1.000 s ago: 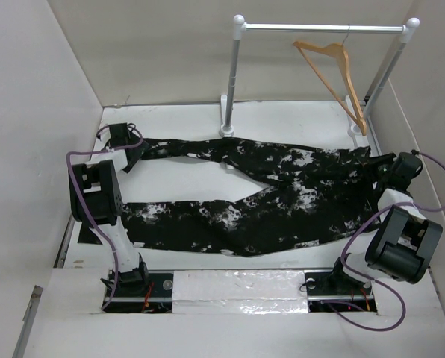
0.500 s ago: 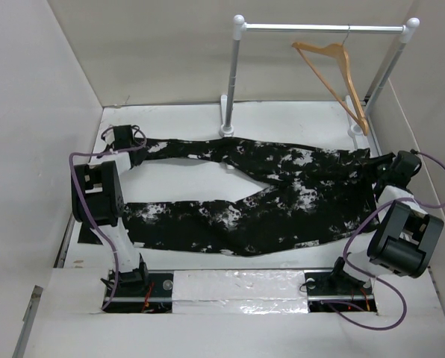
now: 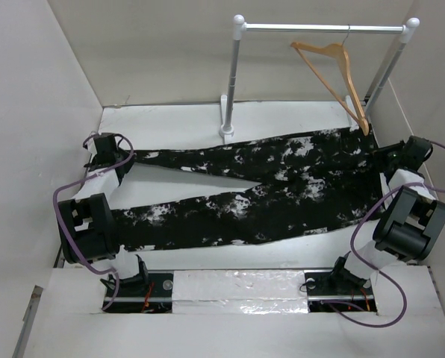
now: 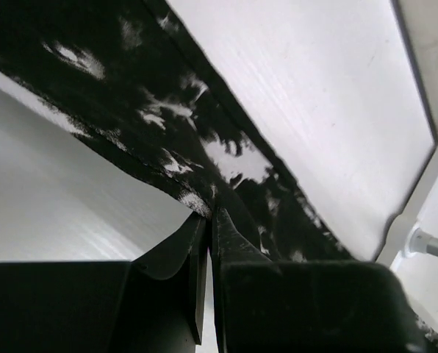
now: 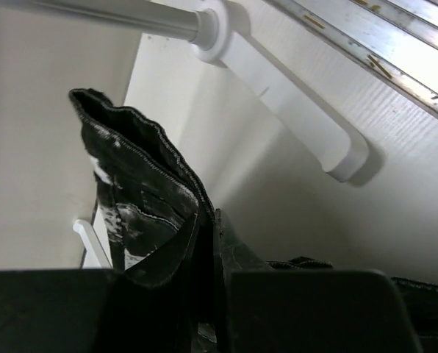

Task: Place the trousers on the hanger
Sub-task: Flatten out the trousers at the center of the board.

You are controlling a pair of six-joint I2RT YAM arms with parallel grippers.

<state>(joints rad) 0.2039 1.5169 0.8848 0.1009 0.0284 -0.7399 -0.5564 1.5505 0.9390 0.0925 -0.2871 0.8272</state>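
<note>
Plain white walls (image 3: 155,52) enclose a white table (image 3: 170,121) bearing a white-and-silver rack (image 3: 319,28).

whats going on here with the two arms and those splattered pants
The two arms have the trousers pulled out lengthwise between them across the table. The left pincer is shut on the end of one leg, and the right pincer is shut on the waist end. The hanger hangs on the rack, and the trousers are not on it yet.
</note>
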